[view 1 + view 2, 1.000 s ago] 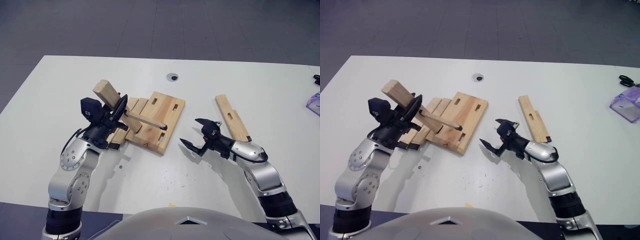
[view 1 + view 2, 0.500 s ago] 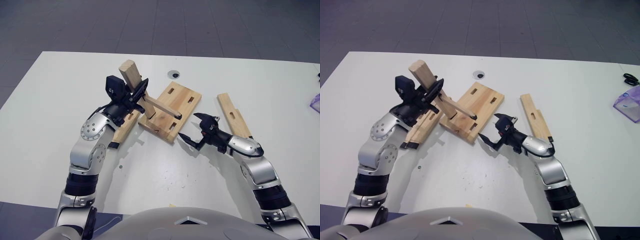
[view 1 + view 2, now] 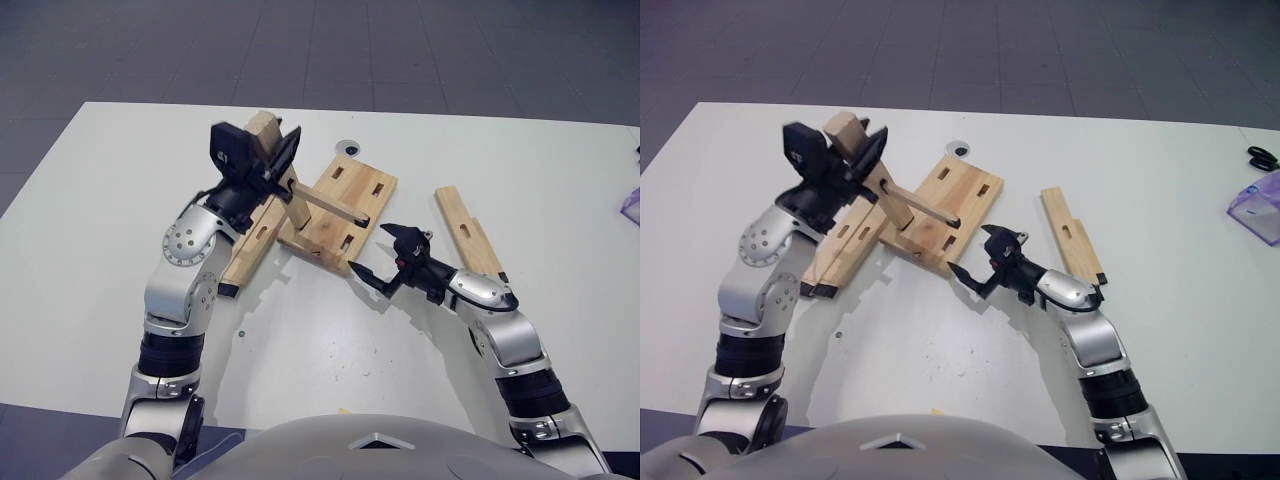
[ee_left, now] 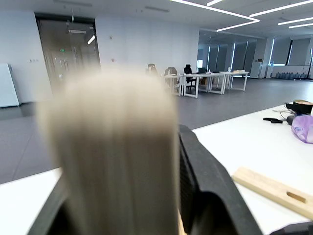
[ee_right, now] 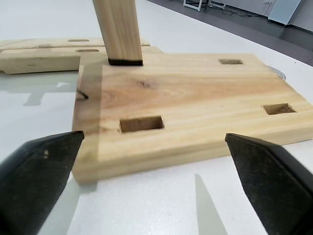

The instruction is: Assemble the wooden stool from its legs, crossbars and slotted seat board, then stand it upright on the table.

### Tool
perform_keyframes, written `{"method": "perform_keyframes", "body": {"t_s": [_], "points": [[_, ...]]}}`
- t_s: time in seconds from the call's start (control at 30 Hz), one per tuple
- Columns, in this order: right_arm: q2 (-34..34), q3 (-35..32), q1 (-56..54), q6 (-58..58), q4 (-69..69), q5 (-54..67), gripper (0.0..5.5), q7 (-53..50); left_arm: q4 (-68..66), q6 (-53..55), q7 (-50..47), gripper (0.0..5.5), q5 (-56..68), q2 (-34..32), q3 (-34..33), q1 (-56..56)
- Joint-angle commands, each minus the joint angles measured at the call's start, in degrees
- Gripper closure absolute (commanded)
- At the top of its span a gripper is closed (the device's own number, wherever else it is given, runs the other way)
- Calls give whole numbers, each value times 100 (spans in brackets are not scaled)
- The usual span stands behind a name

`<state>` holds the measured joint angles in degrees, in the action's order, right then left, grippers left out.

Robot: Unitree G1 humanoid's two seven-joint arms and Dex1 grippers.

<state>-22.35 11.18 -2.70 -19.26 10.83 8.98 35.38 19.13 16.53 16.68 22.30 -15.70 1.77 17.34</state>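
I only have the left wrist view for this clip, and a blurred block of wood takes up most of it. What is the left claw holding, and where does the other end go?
Observer: The left claw is shut on a wooden leg piece. Its dark tip meets the seat board near one corner.
Operator: Is the board lying flat?
Observer: Yes, flat on the table, with three empty slots facing up.
Operator: And the right claw?
Observer: The right claw is open, low over the table and facing the board's near edge.
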Motion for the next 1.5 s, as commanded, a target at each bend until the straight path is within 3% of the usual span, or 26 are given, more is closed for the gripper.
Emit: {"method": "perform_keyframes", "body": {"t_s": [0.03,0.27,0.47,0.53,0.63,0.7,0.77,0.9,1.23,1.5], "points": [[-32,-34,49,-40,98,5,10,-10,338,324,-120,313,224,112,-176,364],[-51,24,156,-5,138,-73,10,-19,836,1008,-370,200,666,-120,-804,1039],[-35,1,164,1,142,-103,10,-57,356,1570,-764,96,1750,-125,-1506,3228],[25,12,137,-16,161,-85,10,-88,-110,1422,-546,58,1435,-206,-1269,3356],[92,3,161,-64,217,-31,10,-136,-1022,1376,-14,13,1063,-108,-652,2614],[89,39,201,-47,216,-58,10,-140,-1624,1293,154,13,380,-229,96,1787],[53,91,189,-37,210,-92,10,-98,-1370,1334,302,13,98,-368,552,958],[6,-2,250,-52,224,-77,10,-138,191,1794,236,13,791,-296,443,218],[84,28,185,-18,156,-99,10,-206,77,1874,-262,13,710,-151,-51,908],[49,54,205,-34,201,-85,10,-177,1126,2101,-662,13,1713,-178,-1044,2320]]}}
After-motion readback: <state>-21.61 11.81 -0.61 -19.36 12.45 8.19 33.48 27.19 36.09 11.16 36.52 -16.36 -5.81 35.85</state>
